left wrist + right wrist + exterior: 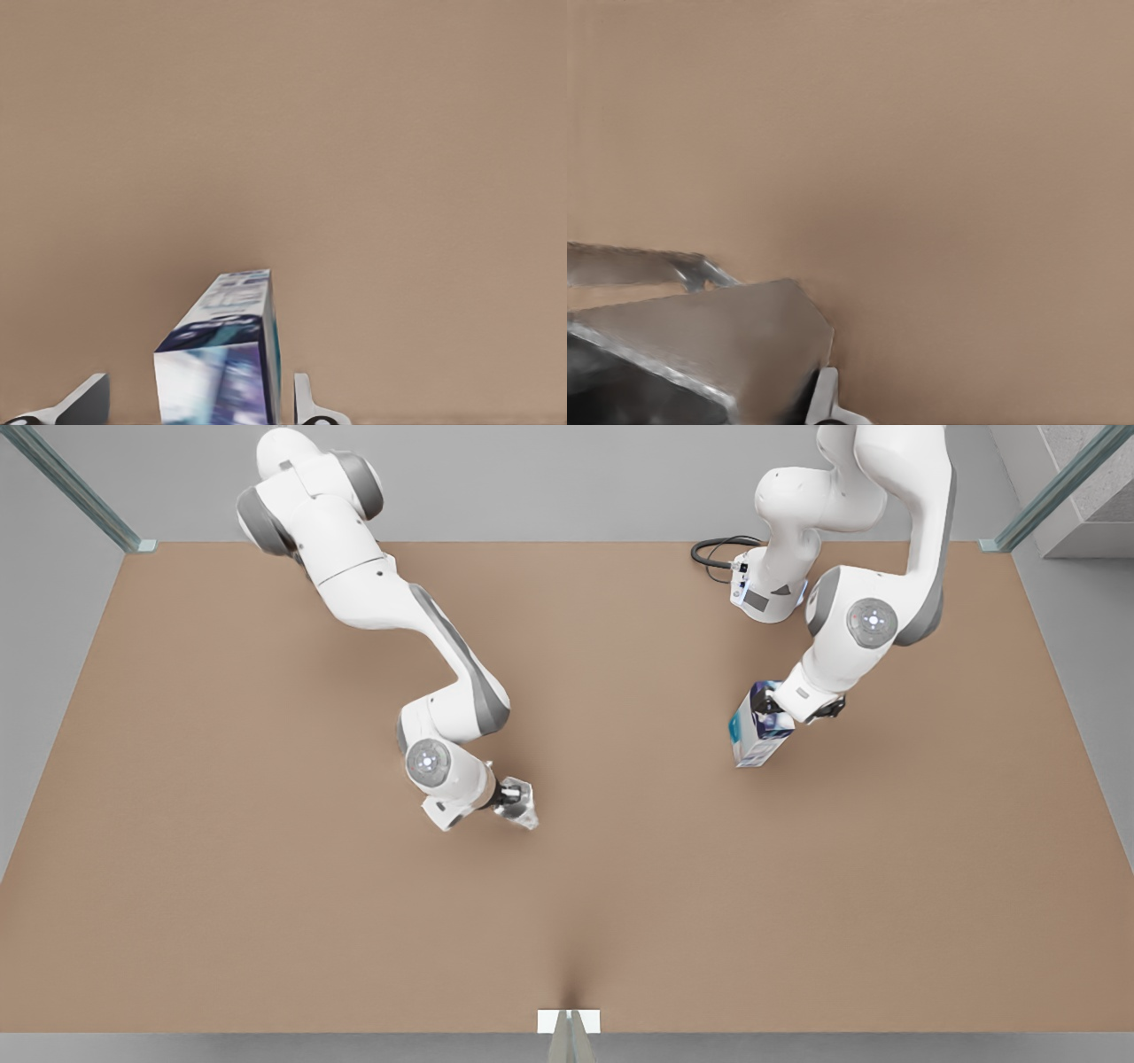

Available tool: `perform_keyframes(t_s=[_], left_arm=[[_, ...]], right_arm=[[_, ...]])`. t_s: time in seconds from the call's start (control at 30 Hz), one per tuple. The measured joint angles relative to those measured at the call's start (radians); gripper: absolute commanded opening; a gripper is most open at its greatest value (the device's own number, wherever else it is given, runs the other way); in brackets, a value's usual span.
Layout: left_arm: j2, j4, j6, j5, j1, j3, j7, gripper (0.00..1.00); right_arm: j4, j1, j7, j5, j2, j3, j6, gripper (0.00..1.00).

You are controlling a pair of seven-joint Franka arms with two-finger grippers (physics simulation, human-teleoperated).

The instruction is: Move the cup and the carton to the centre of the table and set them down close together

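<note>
Grey faceted cup (pixel 521 804) clamped in right claw (pixel 514 797) near centre of tan surface (pixel 266 886), white-and-blue carton (pixel 760 731) standing between left claw's open fingers at 2 o'clock from it, well apart; grasping step, probably next bringing carton closer, then lowering both.

Left gripper (pixel 772 710) sits on the front view's right, open around the carton (pixel 758 735), which stands on the table (pixel 221 868); in the left wrist view the carton (pixel 226 354) is between its fingers (pixel 301 398). Right gripper (pixel 512 797) is near the table centre, slightly toward the front view's left, with the cup (pixel 521 804) at its tip. Cup and carton are well apart, the carton farther back. A cable (pixel 718 553) lies at the far edge behind the carton.
</note>
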Motion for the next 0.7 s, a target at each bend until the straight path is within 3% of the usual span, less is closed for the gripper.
perform_keyframes(t_s=[0.3, 0.5, 0.63, 0.7], left_arm=[[0.049, -0.025, 0.000, -0.007, 0.000, -0.020, -0.009, 1.00], [0.063, -0.041, -0.005, -0.009, 0.000, -0.020, -0.012, 1.00], [0.080, -0.053, -0.008, -0.019, 0.002, -0.020, -0.024, 1.00], [0.087, -0.055, -0.008, -0.029, 0.001, -0.020, -0.023, 1.00]], right_arm=[[0.501, 0.112, 0.199, 0.026, 0.342, -0.066, -0.001, 0.21], [0.565, 0.157, 0.224, 0.094, 0.446, -0.066, 0.210, 0.21], [0.561, 0.166, 0.218, 0.097, 0.453, -0.068, 0.241, 0.21], [0.557, 0.196, 0.218, 0.093, 0.455, -0.111, 0.267, 0.21]])
